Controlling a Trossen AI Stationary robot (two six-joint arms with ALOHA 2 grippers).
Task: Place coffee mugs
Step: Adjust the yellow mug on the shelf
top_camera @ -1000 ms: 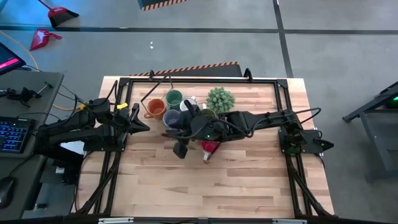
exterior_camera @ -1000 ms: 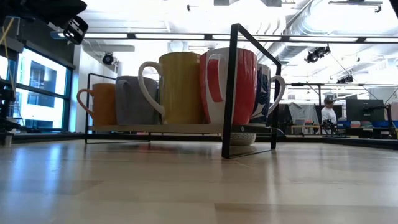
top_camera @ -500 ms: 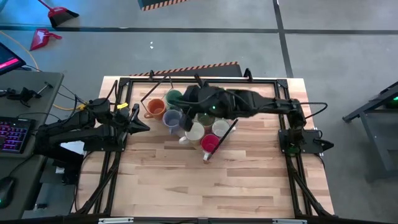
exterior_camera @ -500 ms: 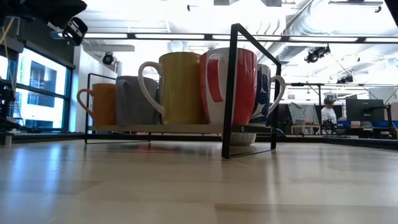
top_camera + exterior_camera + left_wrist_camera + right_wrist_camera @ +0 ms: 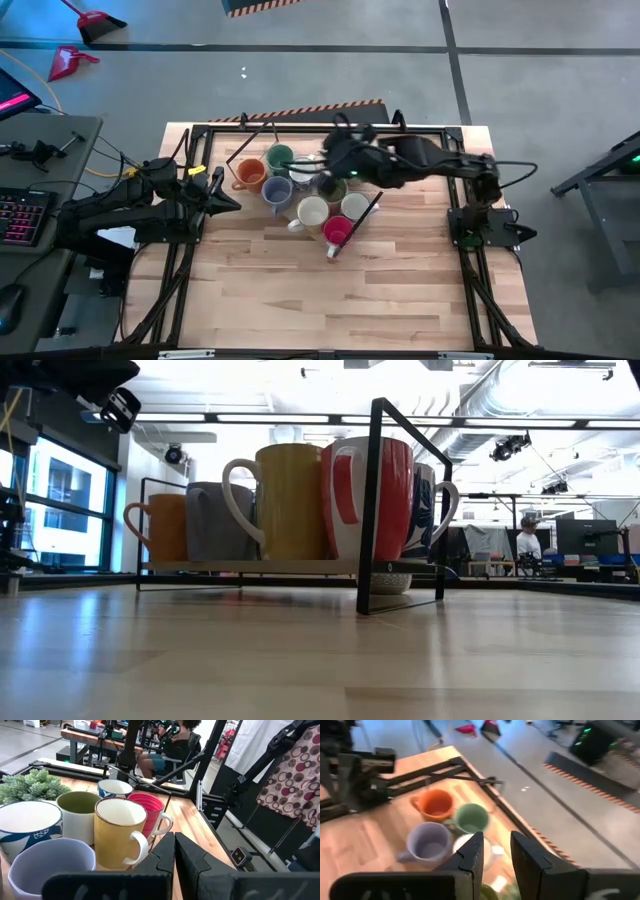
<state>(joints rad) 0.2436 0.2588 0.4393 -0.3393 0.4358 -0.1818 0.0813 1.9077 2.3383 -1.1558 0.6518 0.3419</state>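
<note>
Wood-grain counter (image 5: 300,290) carries the coffee mugs, clustered toward its far edge, between my two arms. From above I see the orange mug (image 5: 248,175) and the bright green mug (image 5: 279,158) at the back. The blue-grey mug (image 5: 276,190) is just in front of them, then the yellow-sided mug (image 5: 312,212), a white mug (image 5: 355,206) and the red-pink mug (image 5: 337,231) nearest the counter's middle. They stand upright and packed close together, inside a thin black wire frame (image 5: 372,510).

My right gripper (image 5: 496,837) hangs above the back of the cluster, fingers parted and grasping nothing. Past them I look down on the orange, green and blue-grey mugs, with another white mug (image 5: 492,851) directly beneath the gap.

My left gripper (image 5: 174,840) waits well above the counter's left side, clenched on nothing and pointing at the mugs. From there I also see an olive mug (image 5: 77,815) and the spiky potted plant (image 5: 32,782) behind the group.
</note>
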